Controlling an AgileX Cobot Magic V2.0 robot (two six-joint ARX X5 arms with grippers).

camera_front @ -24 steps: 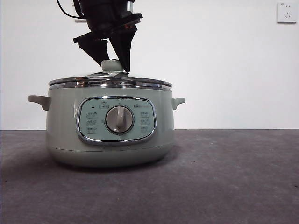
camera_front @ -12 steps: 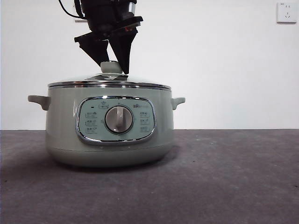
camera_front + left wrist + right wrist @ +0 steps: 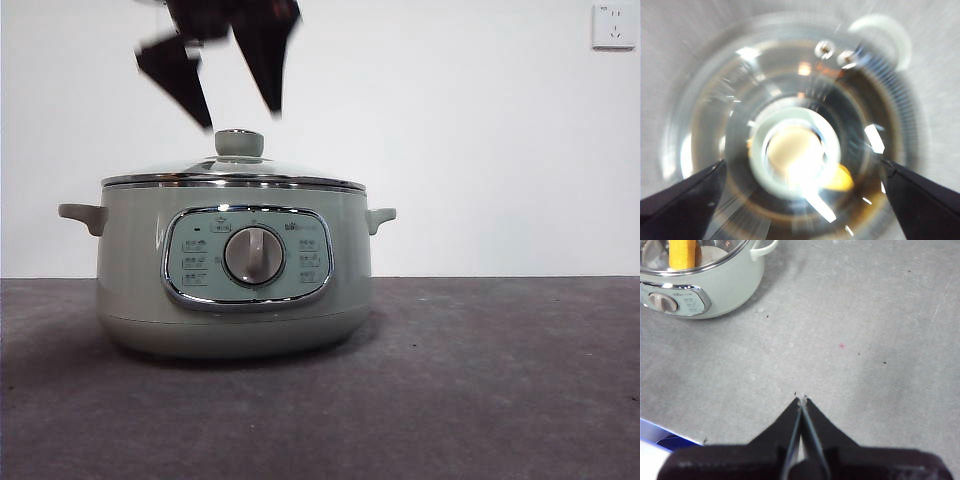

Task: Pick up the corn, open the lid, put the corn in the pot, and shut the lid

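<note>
On the grey counter (image 3: 500,380) stands one pot (image 3: 235,285), left of the middle, with its dial toward the near side. One lid (image 3: 235,172) sits closed on the pot, and one corn (image 3: 682,253) lies inside, seen through the glass. The left gripper (image 3: 240,105) hangs just above the lid's knob (image 3: 240,143), its jaws spread wide and holding nothing. The right gripper (image 3: 801,400) is well apart to the right, jaws pressed together, empty.

Grey table (image 3: 500,380) carries pot (image 3: 130,260), standing upright left of centre.
</note>
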